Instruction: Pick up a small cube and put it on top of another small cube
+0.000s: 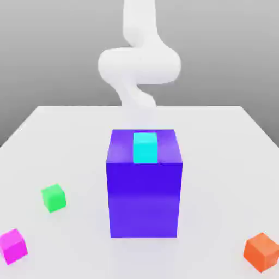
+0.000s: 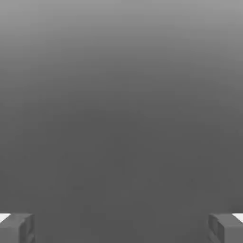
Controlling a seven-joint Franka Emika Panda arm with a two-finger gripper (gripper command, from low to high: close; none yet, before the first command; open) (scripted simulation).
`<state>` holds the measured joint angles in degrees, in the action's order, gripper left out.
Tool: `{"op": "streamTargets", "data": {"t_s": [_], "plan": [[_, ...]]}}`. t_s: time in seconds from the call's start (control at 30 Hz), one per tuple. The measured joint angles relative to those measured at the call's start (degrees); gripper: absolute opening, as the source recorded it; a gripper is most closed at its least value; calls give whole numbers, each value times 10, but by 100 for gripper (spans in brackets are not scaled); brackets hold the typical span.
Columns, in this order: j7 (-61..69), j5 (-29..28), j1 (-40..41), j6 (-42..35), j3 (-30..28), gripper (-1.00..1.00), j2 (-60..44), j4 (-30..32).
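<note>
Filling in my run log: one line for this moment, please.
hand: open, empty | cyan cube: on purple block | green cube, magenta cube, orange cube: on table

Four small cubes: one green [image 1: 53,197], one pink [image 1: 13,246], one orange [image 1: 262,252], one light blue [image 1: 145,147]. One big purple block [image 1: 144,190]. One white table [image 1: 218,163]. One white robot arm [image 1: 139,62]. Two gray fingertips [image 2: 16,228] in hand view, one at each side.

Small cubes on table: three. Small cubes on top of big block: one. Big blocks on table: one.
</note>
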<state>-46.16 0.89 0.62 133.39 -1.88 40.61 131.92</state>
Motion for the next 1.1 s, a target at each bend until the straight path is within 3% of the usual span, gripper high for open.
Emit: {"op": "streamTargets", "data": {"t_s": [0.63,0.93,1.1], "plan": [[-6,94,78,122,-128,0,-398,11],[-18,125,134,181,-158,0,-583,16],[10,170,174,248,-122,0,-687,-2]]}}
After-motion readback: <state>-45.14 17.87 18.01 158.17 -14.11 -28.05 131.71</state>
